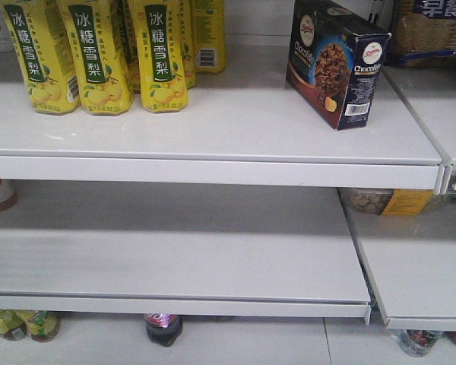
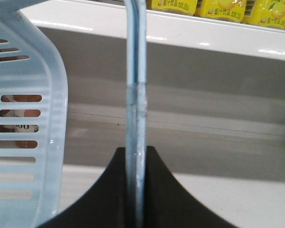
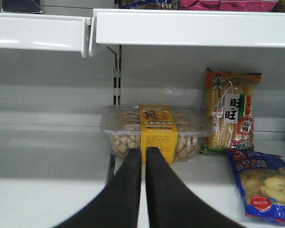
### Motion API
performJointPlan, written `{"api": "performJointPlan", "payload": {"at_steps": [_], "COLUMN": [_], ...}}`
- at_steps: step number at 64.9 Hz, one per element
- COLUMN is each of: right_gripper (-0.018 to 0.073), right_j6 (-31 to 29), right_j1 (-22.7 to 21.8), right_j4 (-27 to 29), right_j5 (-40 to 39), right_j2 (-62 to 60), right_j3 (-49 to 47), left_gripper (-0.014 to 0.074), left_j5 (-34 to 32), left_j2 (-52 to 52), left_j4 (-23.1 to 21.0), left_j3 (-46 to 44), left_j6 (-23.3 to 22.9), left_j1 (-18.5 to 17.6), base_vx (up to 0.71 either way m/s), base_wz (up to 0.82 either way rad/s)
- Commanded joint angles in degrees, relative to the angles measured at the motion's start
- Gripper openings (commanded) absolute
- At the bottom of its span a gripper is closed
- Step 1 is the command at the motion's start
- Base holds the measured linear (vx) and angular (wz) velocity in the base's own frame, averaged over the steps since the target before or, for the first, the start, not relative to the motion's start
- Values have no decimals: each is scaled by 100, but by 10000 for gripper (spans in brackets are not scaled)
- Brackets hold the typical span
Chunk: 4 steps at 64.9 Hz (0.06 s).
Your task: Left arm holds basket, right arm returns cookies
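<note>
1. On the upper shelf [image 1: 213,129], the cookies [image 1: 336,61] stand upright at 2 o'clock, near the shelf's right end.
2. The drink cartons [image 1: 99,53] stand in a row at 10 o'clock, well apart from the cookies.
3. A biscuit pack [image 1: 429,34] sits just right of the cookies, on the neighbouring shelf.
4. In the left wrist view, the basket [image 2: 33,118] lies at 9 o'clock, its handle [image 2: 135,109] upright between the left gripper [image 2: 135,190] fingers.
5. In the right wrist view, a clear tub [image 3: 156,130] sits just beyond the right gripper [image 3: 143,164]; snack bags [image 3: 230,116] lie to its right.

I see yellow pear-drink bottles [image 1: 99,53] standing on the white upper shelf [image 1: 213,129]. On my right wrist view, a clear tub of snacks with a yellow label [image 3: 156,130] sits beside an orange rice-cracker bag [image 3: 230,111] and a blue chip bag [image 3: 263,185].
</note>
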Motion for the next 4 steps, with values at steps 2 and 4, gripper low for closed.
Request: {"api": "performJointPlan", "payload": {"at_steps": [2,4], "right_gripper": [-10,-10], "right_j6": [-14,-14], "right_j1": [-25,-25], "right_j4": [-29,-29], "right_j5": [-402,-402], "right_j2": [-74,-74], "right_j3": [107,107], "left_gripper": [-3,-3], "left_j5": [-572,-572], "left_j2": [-103,-103], "left_j4": [65,65], "left_j3": [-174,-174], "left_j6": [106,106], "left_j1": [7,7], "base_vx": [0,0], "base_wz": [0,0]}}
